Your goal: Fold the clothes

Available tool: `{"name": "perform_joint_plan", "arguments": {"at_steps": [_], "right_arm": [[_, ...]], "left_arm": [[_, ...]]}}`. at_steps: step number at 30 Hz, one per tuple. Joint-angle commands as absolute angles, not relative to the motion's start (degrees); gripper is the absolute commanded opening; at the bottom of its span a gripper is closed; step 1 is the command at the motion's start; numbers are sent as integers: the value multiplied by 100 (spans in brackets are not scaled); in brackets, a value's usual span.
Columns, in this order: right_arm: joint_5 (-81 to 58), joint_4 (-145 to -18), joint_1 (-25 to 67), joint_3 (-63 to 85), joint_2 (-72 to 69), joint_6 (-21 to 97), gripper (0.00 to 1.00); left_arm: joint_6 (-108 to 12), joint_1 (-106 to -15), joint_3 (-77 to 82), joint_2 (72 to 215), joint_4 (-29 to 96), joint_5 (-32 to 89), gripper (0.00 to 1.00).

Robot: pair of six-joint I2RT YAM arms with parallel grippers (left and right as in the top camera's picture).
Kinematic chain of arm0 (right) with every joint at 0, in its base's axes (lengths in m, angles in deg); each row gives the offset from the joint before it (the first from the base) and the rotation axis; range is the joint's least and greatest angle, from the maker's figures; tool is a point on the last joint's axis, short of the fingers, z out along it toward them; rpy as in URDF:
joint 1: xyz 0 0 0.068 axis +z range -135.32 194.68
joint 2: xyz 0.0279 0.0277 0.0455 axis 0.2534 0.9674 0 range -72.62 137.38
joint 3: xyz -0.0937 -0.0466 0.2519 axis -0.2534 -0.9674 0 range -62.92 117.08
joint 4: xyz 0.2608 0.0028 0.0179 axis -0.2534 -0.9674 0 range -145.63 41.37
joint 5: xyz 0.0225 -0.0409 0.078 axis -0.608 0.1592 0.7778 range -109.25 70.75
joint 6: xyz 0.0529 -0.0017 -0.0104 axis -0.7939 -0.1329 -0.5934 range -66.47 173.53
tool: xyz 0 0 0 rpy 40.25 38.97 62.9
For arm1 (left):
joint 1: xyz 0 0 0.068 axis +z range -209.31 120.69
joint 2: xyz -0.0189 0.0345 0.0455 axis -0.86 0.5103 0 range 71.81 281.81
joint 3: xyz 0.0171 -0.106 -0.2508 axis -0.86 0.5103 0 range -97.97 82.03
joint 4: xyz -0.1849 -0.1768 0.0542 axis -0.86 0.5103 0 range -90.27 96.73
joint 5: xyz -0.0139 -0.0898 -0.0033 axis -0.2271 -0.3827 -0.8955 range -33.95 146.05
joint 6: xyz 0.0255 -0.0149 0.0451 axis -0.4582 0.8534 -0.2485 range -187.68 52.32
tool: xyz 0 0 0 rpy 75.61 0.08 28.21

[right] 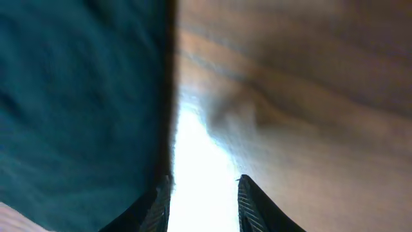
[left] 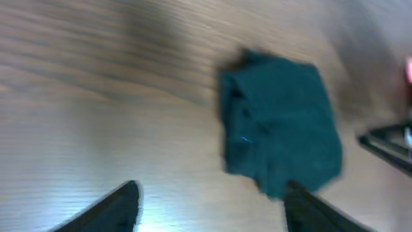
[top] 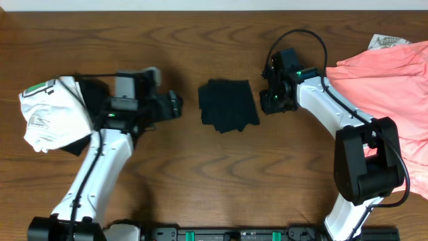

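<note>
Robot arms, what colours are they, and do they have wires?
The left arm and right arm are smooth white tubes with chunky black joints. The left hand and right hand are black, each with two pointy fingers and a tiny green light. A thin black cable loops above the right arm.

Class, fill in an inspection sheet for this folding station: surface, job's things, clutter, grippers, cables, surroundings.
Surface: wooden table, dark grain.
Job's things: black shirt folded at centre; salmon-pink garment at right; white garment with green print at left, on dark fabric.
Clutter: nothing seen.
Grippers: left gripper open, empty, short of the shirt; right gripper slightly open, empty, at the shirt's edge.
Cables: black cable loops over the right arm.
Surroundings: pale strip beyond the table's far edge.
</note>
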State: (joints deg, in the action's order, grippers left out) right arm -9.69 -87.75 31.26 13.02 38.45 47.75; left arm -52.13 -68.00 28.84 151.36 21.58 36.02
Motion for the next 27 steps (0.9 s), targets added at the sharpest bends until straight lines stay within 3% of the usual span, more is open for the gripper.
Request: {"name": "perform_joint_plan", "arguments": {"at_steps": [1,4,17,27], "right_arm": [[-403,-8571,3126,1302,3860,4893,33],[-180,-8390,3147,1302,3865,4893,35],[-186,-7798,3403,1302,3981,4955,38],[-337,-7470,3429,1302,4391,4933,37]], "left_arm": [[-5259,-7231,2855,15318,2156,3416,51],[-5257,-7574,2855,15578,2154,3416,43],[-4958,-8492,2855,16614,1675,3399,51],[-4960,-8586,2855,16693,1498,3617,53]]}}
